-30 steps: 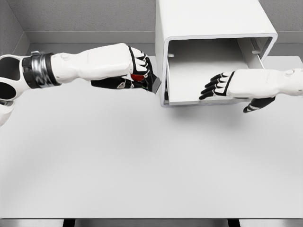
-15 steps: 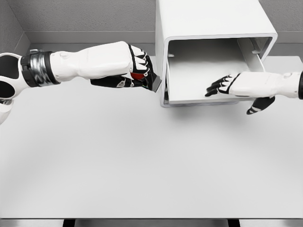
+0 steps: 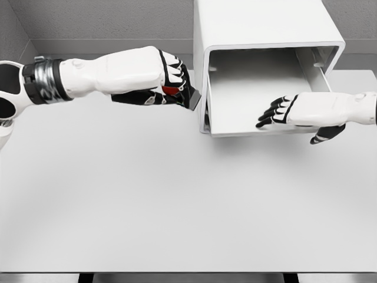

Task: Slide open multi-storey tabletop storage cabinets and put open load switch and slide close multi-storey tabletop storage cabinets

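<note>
At the left of the scene, the robot's left hand [image 3: 162,79] is curled tight around the load switch [image 3: 177,93], holding it clear of the table [image 3: 177,206] and just beside the left wall of the pulled-out drawer [image 3: 259,88]. The switch looks small, rigid and light, judging by how fully one fist covers it; its hard casing is probably smooth enough to slip, so a wrap around the body (as here) seems the sound hold, rather than a pinch at its dark corner. Little of it shows: a red patch between the black fingers and a grey, angular edge poking out toward the drawer. Farther right, the white storage cabinet [image 3: 265,23] stands at the far side of the table with the drawer slid toward the near side, its floor bare. At the right, the right hand [image 3: 294,112] is hooked over the drawer's front rim, fingers inside and thumb outside, pulling it open.
</note>
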`<action>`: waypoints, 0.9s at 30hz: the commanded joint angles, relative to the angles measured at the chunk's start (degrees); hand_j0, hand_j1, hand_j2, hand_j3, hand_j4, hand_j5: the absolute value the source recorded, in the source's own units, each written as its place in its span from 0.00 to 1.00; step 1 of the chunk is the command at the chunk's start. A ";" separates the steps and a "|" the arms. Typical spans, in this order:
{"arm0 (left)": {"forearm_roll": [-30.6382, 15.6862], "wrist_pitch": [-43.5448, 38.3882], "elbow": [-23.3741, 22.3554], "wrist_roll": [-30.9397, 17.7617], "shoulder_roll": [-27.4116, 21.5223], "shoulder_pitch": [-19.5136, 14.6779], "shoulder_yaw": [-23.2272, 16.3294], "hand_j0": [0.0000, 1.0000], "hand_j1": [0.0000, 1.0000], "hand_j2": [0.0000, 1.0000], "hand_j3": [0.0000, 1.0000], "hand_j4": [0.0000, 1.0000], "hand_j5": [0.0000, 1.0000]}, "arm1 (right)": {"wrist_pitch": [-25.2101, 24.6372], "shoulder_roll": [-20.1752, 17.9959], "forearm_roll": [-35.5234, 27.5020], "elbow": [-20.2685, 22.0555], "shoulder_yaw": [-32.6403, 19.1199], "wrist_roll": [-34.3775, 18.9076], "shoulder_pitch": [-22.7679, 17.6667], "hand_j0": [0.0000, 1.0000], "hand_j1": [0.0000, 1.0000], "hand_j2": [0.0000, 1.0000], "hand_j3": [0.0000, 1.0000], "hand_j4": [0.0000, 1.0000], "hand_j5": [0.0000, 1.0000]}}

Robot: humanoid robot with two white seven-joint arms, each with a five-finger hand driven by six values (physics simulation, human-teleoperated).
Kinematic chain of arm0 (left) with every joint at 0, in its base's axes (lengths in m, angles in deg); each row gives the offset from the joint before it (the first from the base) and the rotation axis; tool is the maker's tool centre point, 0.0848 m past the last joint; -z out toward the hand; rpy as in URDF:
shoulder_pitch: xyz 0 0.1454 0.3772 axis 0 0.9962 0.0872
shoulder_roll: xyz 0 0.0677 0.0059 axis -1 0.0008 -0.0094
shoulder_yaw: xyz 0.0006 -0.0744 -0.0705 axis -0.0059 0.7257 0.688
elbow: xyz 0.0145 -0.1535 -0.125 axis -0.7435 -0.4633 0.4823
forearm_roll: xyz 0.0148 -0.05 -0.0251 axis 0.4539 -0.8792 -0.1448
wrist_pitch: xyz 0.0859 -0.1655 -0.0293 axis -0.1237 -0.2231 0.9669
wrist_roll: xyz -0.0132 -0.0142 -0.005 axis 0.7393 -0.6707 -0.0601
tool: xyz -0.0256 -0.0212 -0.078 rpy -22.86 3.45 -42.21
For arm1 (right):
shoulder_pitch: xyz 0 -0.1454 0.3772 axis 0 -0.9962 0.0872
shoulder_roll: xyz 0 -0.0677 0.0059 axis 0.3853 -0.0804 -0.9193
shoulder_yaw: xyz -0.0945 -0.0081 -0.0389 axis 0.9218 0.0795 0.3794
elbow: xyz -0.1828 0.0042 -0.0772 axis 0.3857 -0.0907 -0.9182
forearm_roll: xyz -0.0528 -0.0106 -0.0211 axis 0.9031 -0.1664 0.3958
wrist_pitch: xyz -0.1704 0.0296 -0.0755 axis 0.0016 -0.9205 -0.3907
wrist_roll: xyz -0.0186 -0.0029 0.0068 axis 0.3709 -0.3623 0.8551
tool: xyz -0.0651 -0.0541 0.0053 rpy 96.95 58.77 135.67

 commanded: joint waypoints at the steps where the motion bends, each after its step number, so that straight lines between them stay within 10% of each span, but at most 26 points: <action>1: -0.41 -0.12 -0.08 0.05 0.01 0.00 0.01 0.46 0.46 0.46 0.46 0.46 0.46 | 2.22 0.34 -2.38 1.16 0.91 -0.14 -0.01 1.00 1.00 1.00 1.00 1.00 1.00; 27: -0.59 -0.12 0.01 0.05 0.72 -1.67 0.01 0.46 0.46 0.46 0.46 0.46 0.46 | 2.22 -5.02 -2.82 2.30 0.91 -0.14 -1.06 1.00 1.00 1.00 1.00 1.00 1.00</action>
